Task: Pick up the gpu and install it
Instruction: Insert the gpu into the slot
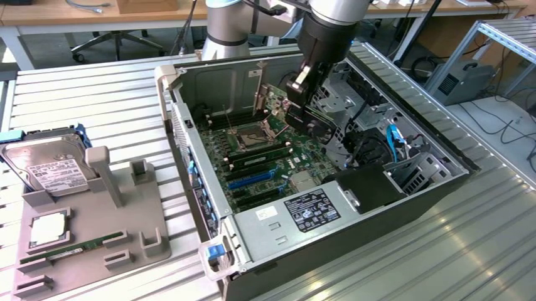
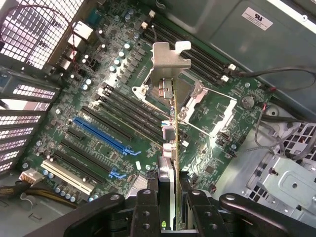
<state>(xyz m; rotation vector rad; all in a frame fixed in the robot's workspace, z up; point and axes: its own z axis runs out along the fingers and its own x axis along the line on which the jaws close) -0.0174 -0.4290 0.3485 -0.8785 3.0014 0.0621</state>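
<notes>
My gripper hangs inside the open computer case, shut on the gpu. The card is held on edge above the green motherboard, over the CPU socket area. In the wrist view the gpu runs edge-on away from my gripper, and its silver end bracket is at the far end. The black fingers press on both faces of the card. The long blue slot lies to one side of the card, apart from it; the card touches no slot.
A grey fixture tray at the exterior view's left carries a silver hard drive, a CPU chip and a green RAM stick. The power supply, drive cage and blue cables crowd the case.
</notes>
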